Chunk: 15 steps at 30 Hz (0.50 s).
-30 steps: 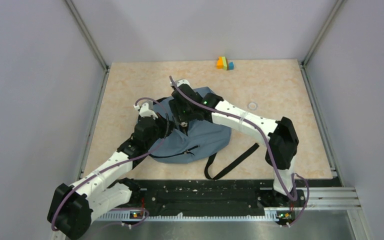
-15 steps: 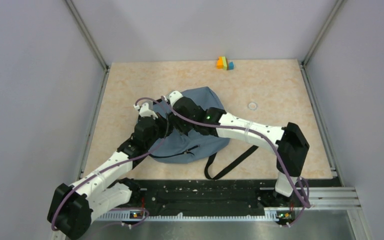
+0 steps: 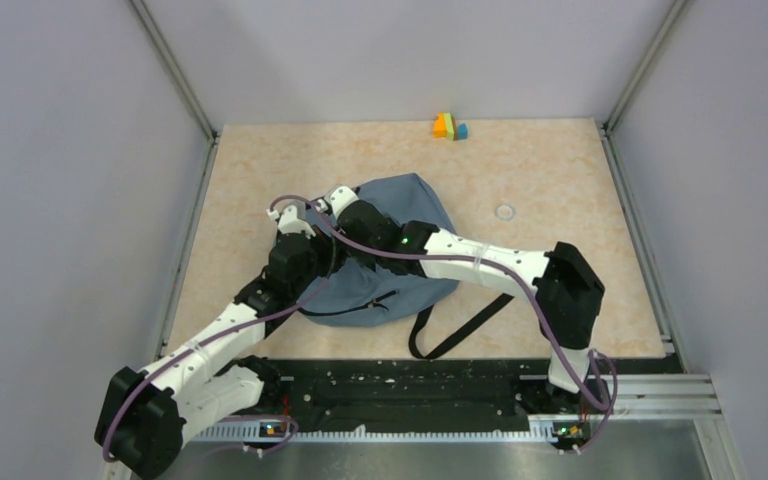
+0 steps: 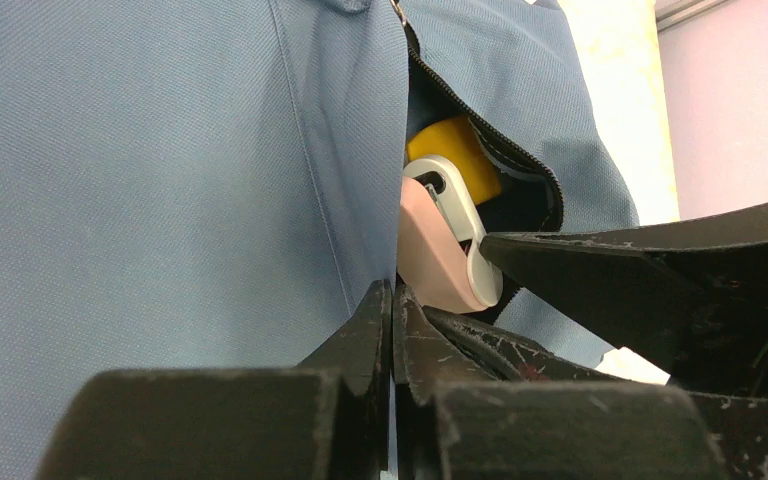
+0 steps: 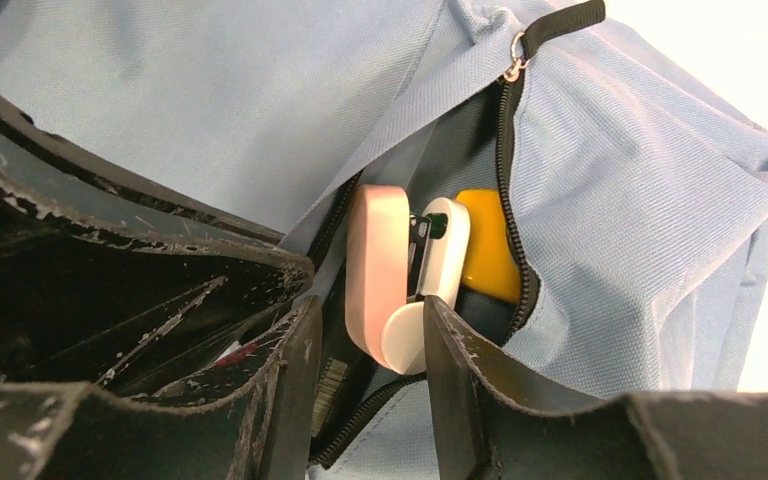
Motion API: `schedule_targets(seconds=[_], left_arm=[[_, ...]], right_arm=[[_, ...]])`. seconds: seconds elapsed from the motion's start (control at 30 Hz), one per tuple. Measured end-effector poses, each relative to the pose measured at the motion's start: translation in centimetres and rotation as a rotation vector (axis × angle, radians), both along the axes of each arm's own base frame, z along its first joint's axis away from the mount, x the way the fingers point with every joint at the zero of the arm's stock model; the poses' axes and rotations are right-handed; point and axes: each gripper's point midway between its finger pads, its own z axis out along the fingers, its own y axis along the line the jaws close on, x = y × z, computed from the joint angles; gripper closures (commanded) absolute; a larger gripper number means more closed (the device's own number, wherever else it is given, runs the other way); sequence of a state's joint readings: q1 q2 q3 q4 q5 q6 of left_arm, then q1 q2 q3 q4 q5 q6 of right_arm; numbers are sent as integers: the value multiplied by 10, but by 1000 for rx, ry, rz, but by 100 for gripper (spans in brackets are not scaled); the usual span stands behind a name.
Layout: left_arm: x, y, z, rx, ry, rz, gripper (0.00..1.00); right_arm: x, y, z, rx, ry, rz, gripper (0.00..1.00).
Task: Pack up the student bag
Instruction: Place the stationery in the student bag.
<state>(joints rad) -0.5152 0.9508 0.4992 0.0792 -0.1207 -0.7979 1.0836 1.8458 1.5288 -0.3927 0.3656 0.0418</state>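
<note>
From above I see the student bag [image 3: 415, 200] lying flat near the middle of the table [image 3: 560, 170], a little toward the left. Its black strap [image 3: 465, 322] is stretched toward the near edge. Both arms meet over the bag's left part: the left arm [image 3: 220, 330] reaches in from the near-left corner, and the right arm [image 3: 480, 262] crosses low over the fabric from the right.

The left claw [image 4: 392, 295] is at the edge of the bag's opening. Its two fingers are pressed almost together, with only a thin pale line between them. They seem to pinch the blue cloth just beside the zipper [image 5: 505, 150].

The right claw [image 5: 370, 305] points into the same opening. Its jaws stand about half apart, and the rounded near end of a pink and white object [image 5: 385, 260] sits between them. One finger touches the white part. On the other side I see a narrow dark gap, so I cannot tell whether the claw really grips the object or only surrounds it. The rest of this object is inside the opening, between the two zipper rows. Just beside it, deeper in the bag, there is a yellow object [image 5: 490, 245].

At the far edge of the table stands a small group of coloured blocks [image 3: 449, 126], well apart from the bag. A small pale ring [image 3: 505, 211] lies on the table to the right of the bag.
</note>
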Motion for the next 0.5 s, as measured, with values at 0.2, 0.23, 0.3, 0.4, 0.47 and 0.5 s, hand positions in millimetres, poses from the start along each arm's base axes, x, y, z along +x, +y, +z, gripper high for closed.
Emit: schedule_targets(seconds=[0.2, 0.23, 0.3, 0.4, 0.47, 0.5], left_arm=[[0, 1, -1, 2, 3, 3, 100], [0, 1, -1, 3, 3, 3, 100], [0, 1, 0, 3, 2, 3, 100], [0, 1, 1, 1, -2, 4, 100], [0, 1, 1, 1, -2, 4, 100], [0, 1, 1, 1, -2, 4, 100]], right_arm=[[12, -8, -4, -36, -44, -60, 76], [16, -11, -5, -45, -53, -81, 77], [22, -16, -8, -58, -68, -118, 78], [31, -17, -8, -61, -91, -155, 78], [37, -18, -7, -60, -106, -177, 78], [40, -19, -7, -64, -112, -189, 78]])
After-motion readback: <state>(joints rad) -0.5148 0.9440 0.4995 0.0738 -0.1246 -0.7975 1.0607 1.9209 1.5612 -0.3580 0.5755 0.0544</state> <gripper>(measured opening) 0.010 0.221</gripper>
